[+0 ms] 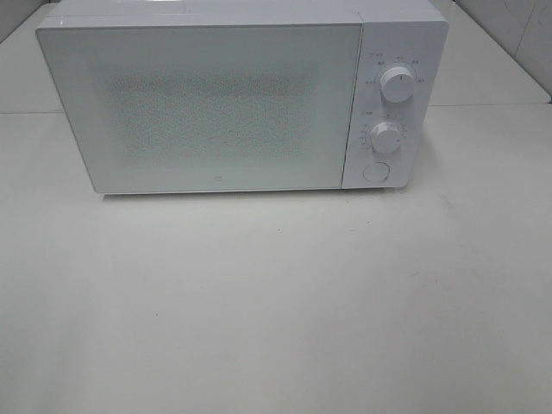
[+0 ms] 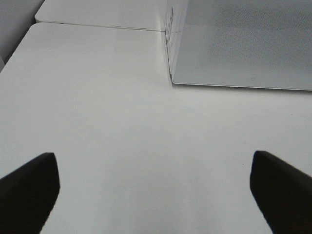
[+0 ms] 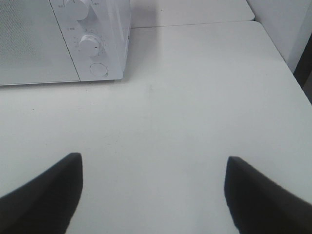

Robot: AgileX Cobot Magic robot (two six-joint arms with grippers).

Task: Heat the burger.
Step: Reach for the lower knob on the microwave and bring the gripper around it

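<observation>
The burger is not in sight. The white box microwave (image 1: 207,103) at the back edge of the table (image 1: 276,310) is shut. The left end effector (image 2: 152,165) and right end effector (image 3: 153,165) are spread wide, empty. The burger is likely soft and light, so its sides need a gentle hold.

Left wrist view, as I see it from the console: my left gripper (image 2: 153,195) hangs over the white table (image 2: 97,112), dark fingers (image 2: 29,187) spread wide, only tabletop between them — the microwave (image 2: 243,44) stands ahead, its glass front facing the hand.
</observation>
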